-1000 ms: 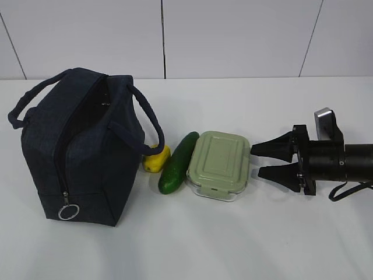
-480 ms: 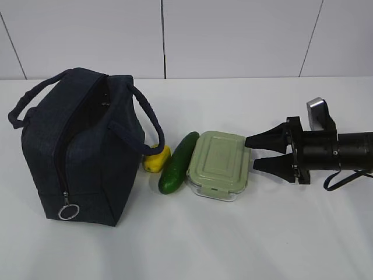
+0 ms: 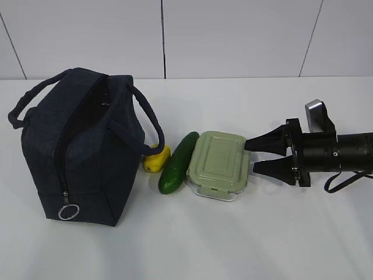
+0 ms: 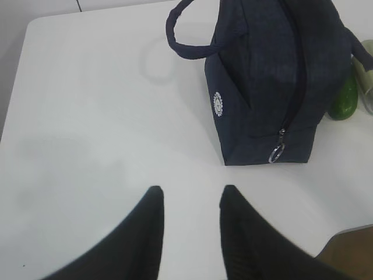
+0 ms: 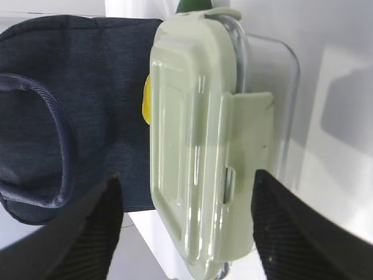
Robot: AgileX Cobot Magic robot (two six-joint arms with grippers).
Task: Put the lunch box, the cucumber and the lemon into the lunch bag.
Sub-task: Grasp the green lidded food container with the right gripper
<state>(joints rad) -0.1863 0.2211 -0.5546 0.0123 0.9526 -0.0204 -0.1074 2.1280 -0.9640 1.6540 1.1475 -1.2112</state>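
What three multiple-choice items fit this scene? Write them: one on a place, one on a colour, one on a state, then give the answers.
1. What lies directly between the lemon and the lunch box?
A. the cucumber
B. the lunch bag
C. nothing

2. What colour is the lunch box lid?
A. bright yellow
B. pale green
C. dark navy

3. How does the right gripper stand?
A. shut on the cucumber
B. inside the bag
C. open, at the lunch box's end

Answers:
1 A: the cucumber lies between them.
2 B: the lid is pale sage green.
3 C: its fingers are spread either side of the box, not clamping it.
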